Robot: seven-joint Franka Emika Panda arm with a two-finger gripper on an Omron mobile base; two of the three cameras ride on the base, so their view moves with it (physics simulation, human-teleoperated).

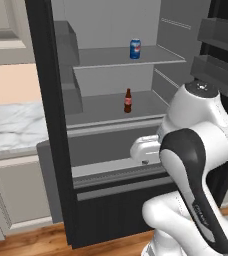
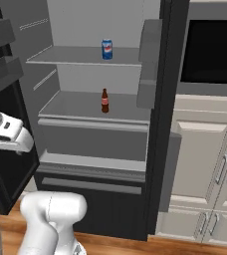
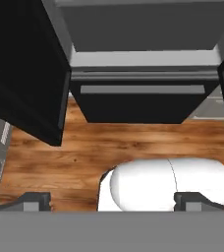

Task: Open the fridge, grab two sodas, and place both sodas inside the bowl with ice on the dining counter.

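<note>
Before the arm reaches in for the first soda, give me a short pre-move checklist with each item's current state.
1. Fridge doors swung open, shelves exposed: ok.
2. Blue can upright on the upper shelf, nothing in front of it: ok.
3. Cola bottle upright on the shelf below, standing alone: ok.
4. Gripper open with nothing between the fingertips: ok.
5. Gripper aimed at a soda: not ok; the hand view looks down at the lower drawer and wood floor.
6. Bowl ready on the dining counter: cannot tell.
</note>
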